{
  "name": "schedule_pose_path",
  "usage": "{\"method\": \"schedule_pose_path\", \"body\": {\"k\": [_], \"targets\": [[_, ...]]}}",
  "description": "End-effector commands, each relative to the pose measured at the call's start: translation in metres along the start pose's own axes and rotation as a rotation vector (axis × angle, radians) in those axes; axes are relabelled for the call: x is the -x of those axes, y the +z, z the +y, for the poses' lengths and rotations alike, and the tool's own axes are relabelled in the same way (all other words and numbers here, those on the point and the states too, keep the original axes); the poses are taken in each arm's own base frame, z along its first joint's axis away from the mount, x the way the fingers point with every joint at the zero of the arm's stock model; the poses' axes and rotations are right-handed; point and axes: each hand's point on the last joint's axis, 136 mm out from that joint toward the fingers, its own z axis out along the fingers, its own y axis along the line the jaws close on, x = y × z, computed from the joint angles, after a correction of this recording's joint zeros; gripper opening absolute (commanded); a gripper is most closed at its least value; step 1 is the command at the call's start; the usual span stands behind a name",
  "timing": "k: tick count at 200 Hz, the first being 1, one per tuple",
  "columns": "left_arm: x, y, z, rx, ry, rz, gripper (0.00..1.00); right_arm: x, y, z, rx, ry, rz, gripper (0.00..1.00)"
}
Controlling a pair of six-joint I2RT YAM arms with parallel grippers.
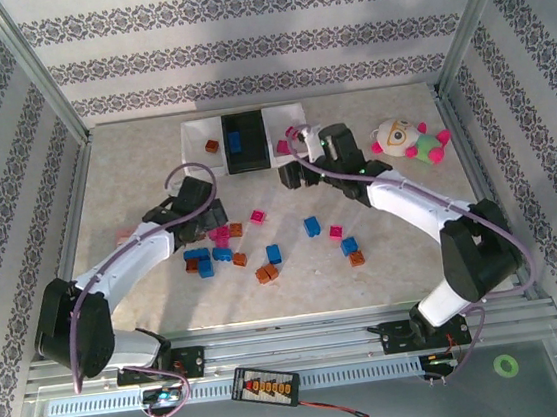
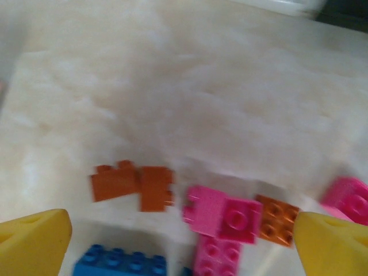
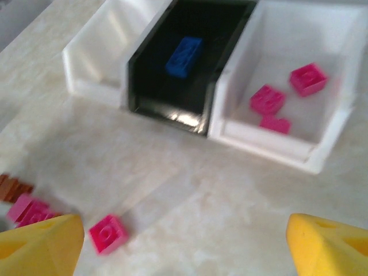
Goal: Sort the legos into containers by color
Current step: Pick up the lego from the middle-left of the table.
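Legos (image 1: 274, 254), loose: orange-brown, blue and magenta bricks are scattered over the middle of the bench (image 1: 133, 165). Most lie between the two arms, and several are clustered at the left pincer (image 2: 183, 244).

Containers (image 1: 248, 168): three open bins are set in a row at the far side, each touching the next.
- One orange-brown brick (image 1: 212, 147) is seen in the left white bin (image 1: 194, 136).
- A blue brick (image 3: 184, 56) lies in the black bin (image 3: 172, 112).
- Three magenta bricks (image 3: 267, 99) lie in the right white bin (image 3: 276, 146).

Left pincer: released, with yellow fingertips (image 2: 31, 241) spread wide and nothing gripped. It is held low over a cluster of bricks.
- Two orange-brown pieces (image 2: 132, 183) touch each other.
- A magenta group (image 2: 221, 214) has an orange brick (image 2: 278, 218) against its right side.
- A blue piece (image 2: 119, 261) sits at the near edge.

Right pincer (image 3: 184, 244): released, with fingertips well apart and nothing between them. It is pointed toward the bins from the near side. A single magenta brick (image 3: 107, 233) lies on the bench just beside the fingertip at the left of that wrist view.

Plush toy (image 1: 406, 139): round-faced, with pink and green limbs. It is placed at the far right of the bench, apart from the bricks.
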Motion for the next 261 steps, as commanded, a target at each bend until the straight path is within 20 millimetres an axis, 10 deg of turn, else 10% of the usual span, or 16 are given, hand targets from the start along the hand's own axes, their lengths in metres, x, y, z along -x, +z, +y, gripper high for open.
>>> {"method": "schedule_pose_path", "body": {"k": [1, 82, 180, 261], "targets": [[-0.001, 0.013, 0.031, 0.098, -0.142, 0.106, 0.96, -0.012, -0.006, 0.023, 0.060, -0.012, 0.025, 0.91], [0.008, 0.071, 0.040, 0.167, -0.204, 0.325, 0.81, -0.011, -0.003, 0.044, 0.078, -0.042, 0.041, 0.92], [-0.052, 0.065, 0.062, 0.208, -0.285, 0.433, 0.61, -0.012, -0.003, 0.044, 0.075, -0.039, 0.044, 0.93], [-0.039, 0.070, 0.059, 0.204, -0.241, 0.405, 0.40, -0.011, -0.003, 0.046, 0.084, -0.026, 0.039, 0.93]]}}
